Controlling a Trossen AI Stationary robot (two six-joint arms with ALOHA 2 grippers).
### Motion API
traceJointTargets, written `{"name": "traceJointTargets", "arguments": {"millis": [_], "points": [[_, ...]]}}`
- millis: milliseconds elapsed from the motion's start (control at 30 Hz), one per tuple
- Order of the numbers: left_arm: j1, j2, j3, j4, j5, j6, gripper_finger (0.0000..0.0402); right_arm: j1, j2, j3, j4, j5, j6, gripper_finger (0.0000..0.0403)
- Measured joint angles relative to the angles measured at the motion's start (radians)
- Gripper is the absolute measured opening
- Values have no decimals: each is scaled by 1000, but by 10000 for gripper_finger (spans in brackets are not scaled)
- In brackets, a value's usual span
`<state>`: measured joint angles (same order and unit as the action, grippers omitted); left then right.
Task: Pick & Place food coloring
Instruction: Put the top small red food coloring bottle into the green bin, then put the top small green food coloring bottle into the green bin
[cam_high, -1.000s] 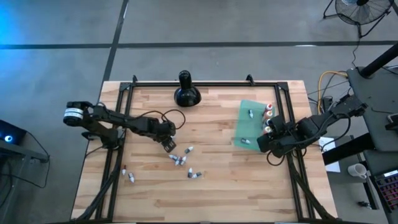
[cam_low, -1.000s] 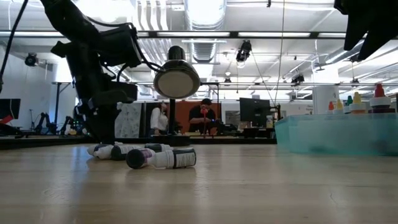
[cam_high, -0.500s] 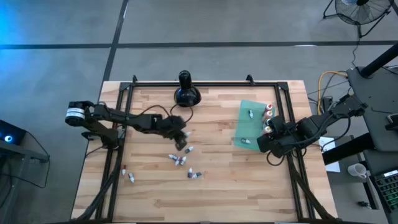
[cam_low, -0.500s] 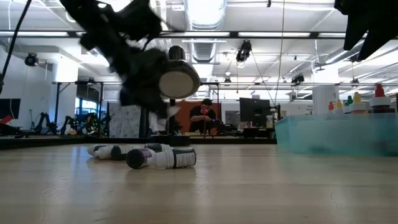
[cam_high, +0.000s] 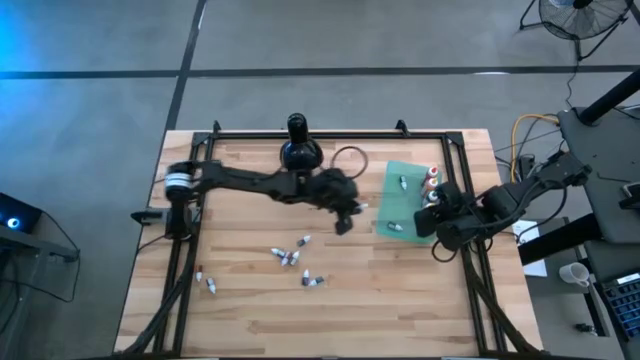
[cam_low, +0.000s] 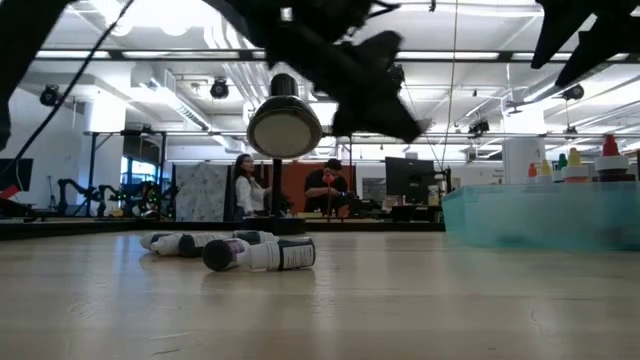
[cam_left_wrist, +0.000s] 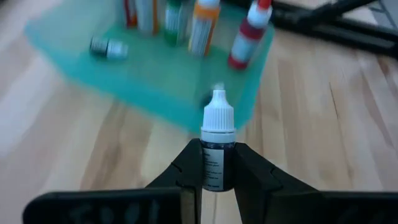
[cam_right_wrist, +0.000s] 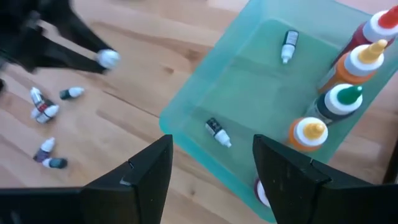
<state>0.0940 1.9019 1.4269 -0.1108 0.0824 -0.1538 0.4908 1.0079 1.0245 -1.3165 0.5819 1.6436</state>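
One vial (cam_left_wrist: 217, 149) is pinched cap outward in my left gripper (cam_left_wrist: 217, 180) near the teal tray (cam_high: 384, 200), so I would carry it level over the rim before releasing, while the right gripper (cam_right_wrist: 211, 165) waits open over the tray.

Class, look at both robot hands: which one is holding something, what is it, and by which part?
The left hand holds a small white-capped vial, pinched by its dark lower body, cap pointing outward. The right hand, open over the teal tray, holds nothing.
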Motion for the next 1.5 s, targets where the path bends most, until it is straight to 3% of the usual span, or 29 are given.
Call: {"name": "traceJointTargets", "arguments": {"millis": [300, 667, 867, 1033, 1200, 1333, 1500], "points": [[2, 273, 376, -78, 49, 89, 42, 2, -61, 0, 9, 145, 52, 214], [2, 482, 620, -151, 57, 91, 46, 2, -83, -1, 7, 151, -2, 214], [2, 493, 633, -161, 58, 84, 100, 2, -81, -8, 6, 61, -61, 214], [1, 490, 633, -170, 35, 75, 145, 2, -81, -8, 15, 50, -151, 215], [1, 422, 631, -314, 32, 186, 154, 2, -77, -8, 69, 49, -176, 214], [-1, 321, 617, -453, 32, 292, 155, 0, -67, -21, 257, 50, -269, 214], [-7, 195, 498, -538, 6, 290, 155, -1, -33, -32, 420, 47, -356, 214]]}}
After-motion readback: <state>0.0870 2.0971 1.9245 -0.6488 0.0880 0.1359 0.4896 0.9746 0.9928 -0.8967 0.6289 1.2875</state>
